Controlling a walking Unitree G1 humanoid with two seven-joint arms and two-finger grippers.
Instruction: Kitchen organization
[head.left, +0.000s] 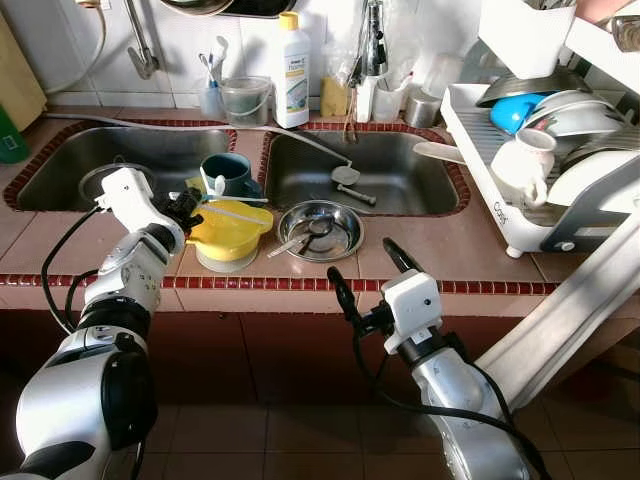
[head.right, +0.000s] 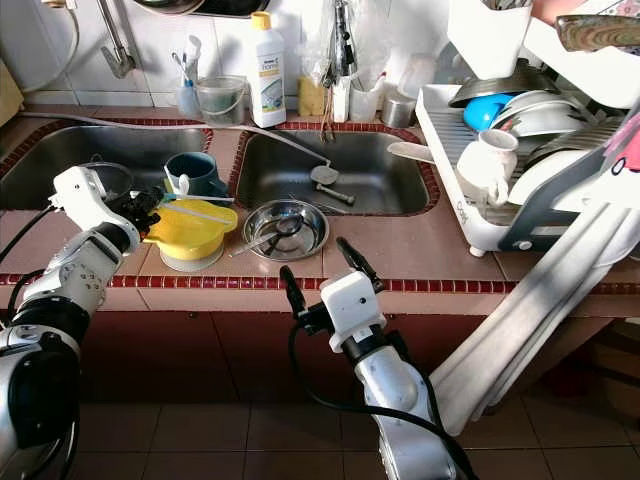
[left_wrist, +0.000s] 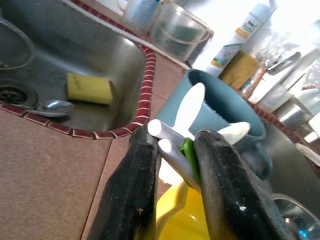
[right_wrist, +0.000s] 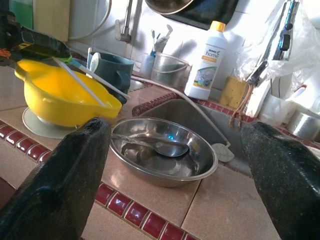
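Note:
A yellow bowl (head.left: 232, 232) sits on a white plate on the tiled counter between the two sinks. Two white chopsticks (head.left: 236, 212) lie across the bowl. My left gripper (head.left: 188, 208) is at the bowl's left rim, shut on the chopsticks' ends (left_wrist: 172, 150) together with something green. A teal mug (head.left: 228, 172) holding a white utensil stands just behind the bowl. To the right is a steel bowl (head.left: 320, 230) with a spoon in it. My right gripper (head.left: 360, 256) hovers open at the counter's front edge, facing the steel bowl with nothing between its fingers.
A white dish rack (head.left: 500, 215) full of plates and cups fills the right end of the counter. A detergent bottle (head.left: 292, 70) and a clear container (head.left: 245, 100) stand along the back wall. The left sink (head.left: 90, 155) holds a yellow sponge (left_wrist: 90, 87) and a spoon.

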